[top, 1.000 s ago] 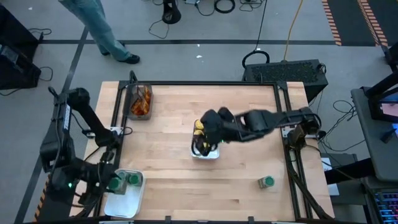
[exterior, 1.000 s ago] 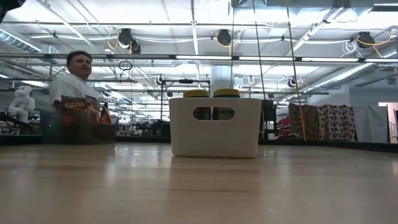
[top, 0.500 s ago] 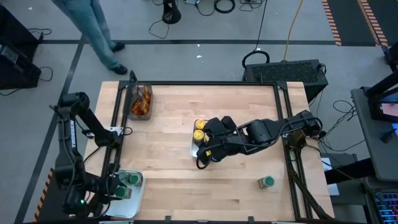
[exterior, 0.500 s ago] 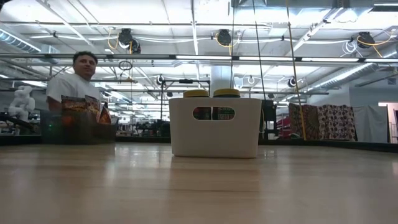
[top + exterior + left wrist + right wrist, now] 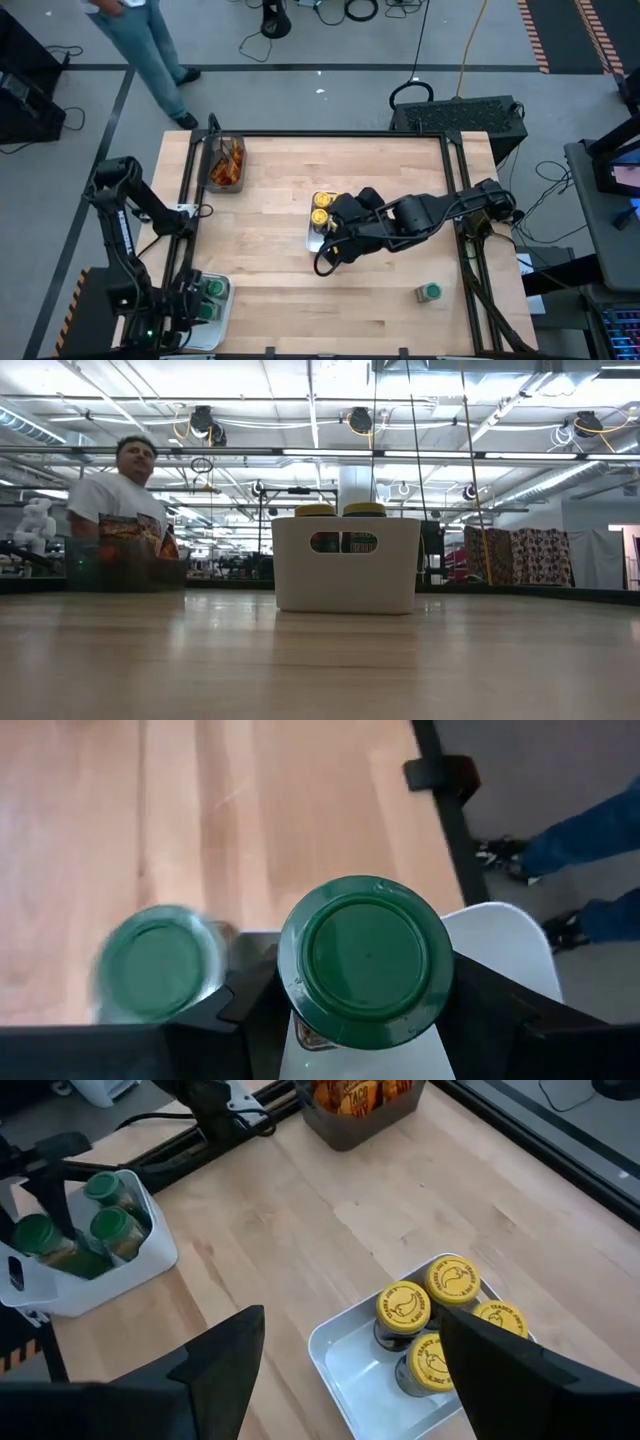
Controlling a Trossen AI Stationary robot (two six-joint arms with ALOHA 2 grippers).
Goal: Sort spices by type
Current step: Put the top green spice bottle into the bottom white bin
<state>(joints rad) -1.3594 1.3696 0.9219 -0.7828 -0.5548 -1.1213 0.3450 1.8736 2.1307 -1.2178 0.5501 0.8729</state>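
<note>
My left gripper (image 5: 192,300) is shut on a green-lidded spice jar (image 5: 365,958) over the white tray (image 5: 203,335) at the table's near left corner. Two more green-lidded jars (image 5: 108,1208) stand in that tray. Several yellow-lidded jars (image 5: 432,1318) stand in a second white tray (image 5: 312,243) at mid-table. My right gripper (image 5: 327,252) hangs open above that tray's near side. One green-lidded jar (image 5: 429,292) stands alone on the table at the near right. Orange-brown packets (image 5: 227,160) fill a dark bin at the far left. My left gripper pinches the jar between its two fingers (image 5: 252,1010), on the glass just under the green lid (image 5: 300,1020). The fingers slant down from above. The jar stays upright; whether its base rests in the tray I cannot tell.
A person (image 5: 118,500) walks beyond the table's far left corner. Bare wood lies between the two trays and along the near edge. A black frame rail (image 5: 186,220) runs along the left side, beside the near-left tray.
My left gripper has sunk with the green-lidded jar toward the near-left tray, still shut on it. My right gripper has drawn a little toward the near edge, uncovering yellow lids at the tray's far side. The person has walked on past the far left corner.
</note>
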